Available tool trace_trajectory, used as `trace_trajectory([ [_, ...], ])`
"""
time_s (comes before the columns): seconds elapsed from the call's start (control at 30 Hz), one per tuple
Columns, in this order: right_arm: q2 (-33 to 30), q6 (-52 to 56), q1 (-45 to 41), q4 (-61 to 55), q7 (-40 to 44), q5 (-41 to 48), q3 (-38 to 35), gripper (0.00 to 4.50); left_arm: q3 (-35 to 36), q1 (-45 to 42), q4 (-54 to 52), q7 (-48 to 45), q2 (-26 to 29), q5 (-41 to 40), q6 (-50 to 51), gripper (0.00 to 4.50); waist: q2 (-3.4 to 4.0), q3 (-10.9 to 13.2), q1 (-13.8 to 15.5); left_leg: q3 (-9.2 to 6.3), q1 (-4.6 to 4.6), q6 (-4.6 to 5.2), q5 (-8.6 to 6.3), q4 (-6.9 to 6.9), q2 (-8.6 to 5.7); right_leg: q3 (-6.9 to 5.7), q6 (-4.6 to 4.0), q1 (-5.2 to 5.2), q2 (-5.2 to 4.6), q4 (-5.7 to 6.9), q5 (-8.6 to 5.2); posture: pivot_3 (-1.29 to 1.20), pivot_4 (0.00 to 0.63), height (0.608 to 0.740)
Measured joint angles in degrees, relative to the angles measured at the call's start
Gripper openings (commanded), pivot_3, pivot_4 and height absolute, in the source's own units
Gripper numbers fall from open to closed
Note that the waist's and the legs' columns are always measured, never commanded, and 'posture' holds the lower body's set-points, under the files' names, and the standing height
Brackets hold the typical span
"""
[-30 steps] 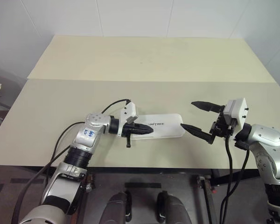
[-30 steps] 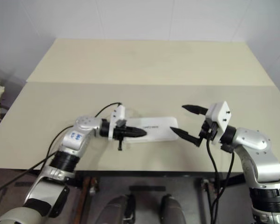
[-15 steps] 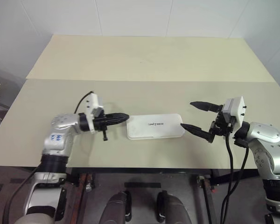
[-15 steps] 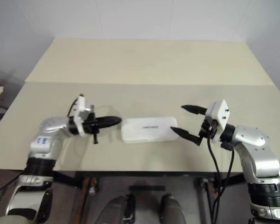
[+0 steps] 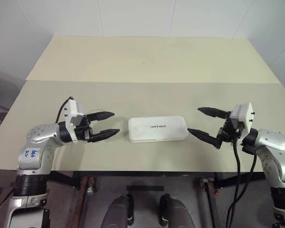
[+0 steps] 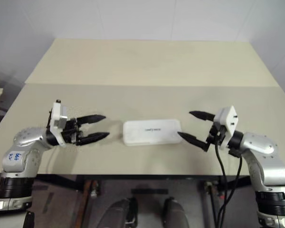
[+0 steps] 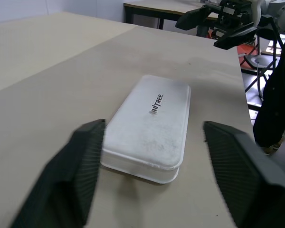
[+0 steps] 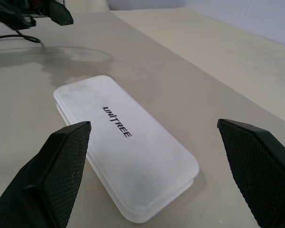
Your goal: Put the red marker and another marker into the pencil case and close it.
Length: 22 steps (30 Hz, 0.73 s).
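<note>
The white pencil case (image 5: 157,128) lies flat on the table with its lid shut, its dark print facing up; both wrist views show it too (image 7: 149,127) (image 8: 126,147). The red marker and the other marker are hidden from view. My left gripper (image 5: 106,124) hovers open a short way off the case's left end, pointing at it, nothing between its fingers. My right gripper (image 5: 203,123) stands open just off the case's right end, also empty. Neither gripper touches the case.
The case rests on the near beige table (image 5: 142,95); a second tabletop (image 5: 152,57) adjoins it behind. A black cable (image 8: 19,39) trails from my left wrist.
My left gripper drew back to the left off the pencil case's lid and opened. The case stays closed in place. My right gripper has stayed where it was, open.
</note>
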Motion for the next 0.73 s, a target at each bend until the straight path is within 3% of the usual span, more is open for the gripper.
trace_trajectory([
  [0.17,-0.39,-1.02,2.14,0.08,0.54,0.20,-1.84,4.50,0.22,-0.72,0.38,-0.30,0.15,-0.16,-1.11,4.49,0.00,0.00,0.03,0.04,-0.01,0.00,0.00,0.00,-0.01,0.01,0.00,0.00,0.00,-0.02,0.00,0.00,0.150,0.740],
  [0.5,-7.87,-4.71,4.57,5.67,10.17,0.82,-5.81,4.50,-0.64,-7.33,8.99,-4.98,1.01,0.34,-8.65,4.49,0.00,0.00,0.08,0.07,-0.02,0.01,0.01,0.04,-0.01,-0.01,0.00,0.01,0.04,-0.04,0.03,0.00,0.150,0.740],
  [0.73,-9.32,-5.59,4.05,7.30,9.56,0.75,-7.45,4.50,-3.50,-9.46,12.67,-5.59,-1.22,2.02,-11.66,4.49,0.00,0.00,0.00,0.08,0.00,-0.02,0.03,0.09,0.02,0.00,0.02,0.03,0.04,-0.01,0.06,0.00,0.150,0.740],
])
